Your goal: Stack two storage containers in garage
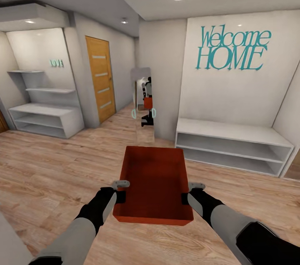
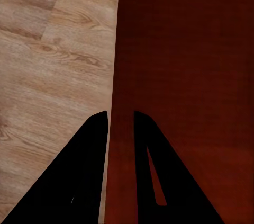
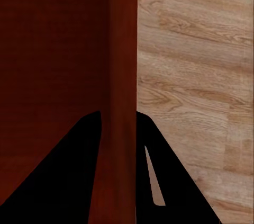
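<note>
One orange-red open-top storage container [image 1: 154, 181] hangs in front of me above light wood plank flooring, held between both arms. My left gripper [image 1: 121, 196] is shut on its left wall, one finger inside and one outside, as the left wrist view shows [image 2: 120, 118] against the container wall [image 2: 180, 49]. My right gripper [image 1: 185, 198] is shut on the right wall; the right wrist view has its fingers [image 3: 117, 118] straddling that wall [image 3: 123, 49]. The container is empty inside.
Ahead stands a narrow mirror [image 1: 143, 106] on a wall corner, reflecting me. A low white shelf bench [image 1: 233, 146] sits at the right under "Welcome HOME" lettering [image 1: 233, 48]. White shelves [image 1: 43, 117] stand at the left beside a wooden door [image 1: 101, 79]. A passage runs between door and mirror.
</note>
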